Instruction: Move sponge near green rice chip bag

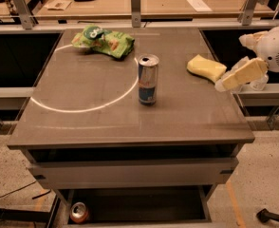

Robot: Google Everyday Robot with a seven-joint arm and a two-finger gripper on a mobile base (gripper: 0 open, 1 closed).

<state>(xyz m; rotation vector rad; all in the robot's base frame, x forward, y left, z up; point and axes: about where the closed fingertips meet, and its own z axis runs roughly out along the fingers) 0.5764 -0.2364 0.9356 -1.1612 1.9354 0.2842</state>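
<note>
The table (130,122) fills the middle of the frame. The rice chip bag (104,39) lies on it at the upper left, near the back edge. The can (148,80) stands upright near the middle of the table. The sponge (206,68) lies to the right of the can, close to the right edge. The gripper (230,80) is at the right side of the frame, just beside the sponge. Another can (79,212) lies in the open drawer under the table top, at the lower left.
</note>
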